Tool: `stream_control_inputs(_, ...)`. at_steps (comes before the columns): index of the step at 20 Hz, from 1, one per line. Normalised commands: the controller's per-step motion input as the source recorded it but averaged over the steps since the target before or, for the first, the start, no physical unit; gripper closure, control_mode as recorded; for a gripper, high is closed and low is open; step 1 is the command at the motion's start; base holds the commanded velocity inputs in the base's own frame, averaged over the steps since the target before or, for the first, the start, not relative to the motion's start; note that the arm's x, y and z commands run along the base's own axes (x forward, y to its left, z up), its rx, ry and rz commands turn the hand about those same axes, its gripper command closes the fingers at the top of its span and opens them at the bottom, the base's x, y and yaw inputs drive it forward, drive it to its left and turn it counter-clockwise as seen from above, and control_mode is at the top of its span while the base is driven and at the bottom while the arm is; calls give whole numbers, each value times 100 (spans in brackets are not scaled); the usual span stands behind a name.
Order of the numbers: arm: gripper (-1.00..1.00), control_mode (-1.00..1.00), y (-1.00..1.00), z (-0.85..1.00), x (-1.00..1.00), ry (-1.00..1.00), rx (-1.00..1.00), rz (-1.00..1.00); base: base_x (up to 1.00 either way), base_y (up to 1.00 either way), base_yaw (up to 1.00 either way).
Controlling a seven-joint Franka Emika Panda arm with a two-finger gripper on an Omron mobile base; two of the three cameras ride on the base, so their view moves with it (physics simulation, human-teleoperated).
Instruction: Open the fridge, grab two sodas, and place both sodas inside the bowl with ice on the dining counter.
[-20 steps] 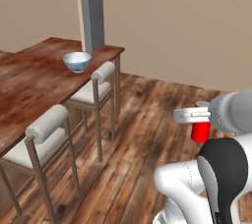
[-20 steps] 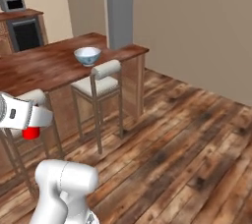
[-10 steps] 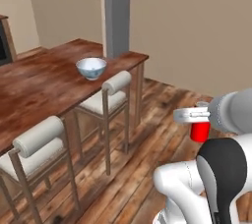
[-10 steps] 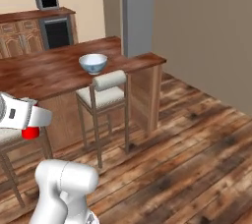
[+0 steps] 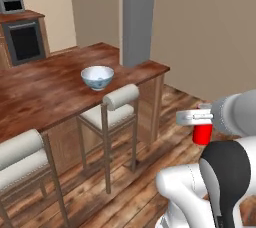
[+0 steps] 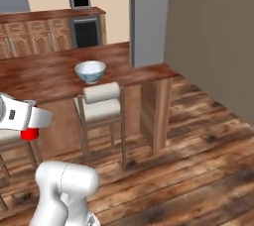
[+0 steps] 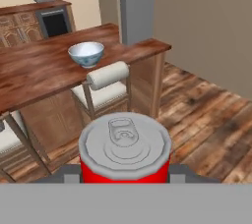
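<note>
the gripper (image 5: 202, 120) is clamped on the red soda can (image 5: 202, 133), one finger at each side. the can stands upright, long axis vertical, its silver pull-tab top (image 7: 125, 140) facing the hand camera. it hangs in the air above the wood floor (image 6: 198, 141), well apart from the dining counter (image 5: 50, 89), where the bowl with ice (image 5: 97, 77) sits upright near a white-cushioned stool (image 5: 116, 106).

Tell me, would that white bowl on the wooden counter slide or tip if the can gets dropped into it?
The bowl looks big and wide, standing on a narrow foot, so it might tip. The dining counter looks glossy, so it could also slide. The red can in the hand seems small beside it.
</note>
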Motion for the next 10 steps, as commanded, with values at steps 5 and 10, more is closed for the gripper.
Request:
stream_control_inputs(5, 100, 100, 0, 0, 0, 0, 0, 0, 89, -46, 42)
stream_control_inputs(10, 100, 100, 0, 0, 0, 0, 0, 0, 85, -34, 48)
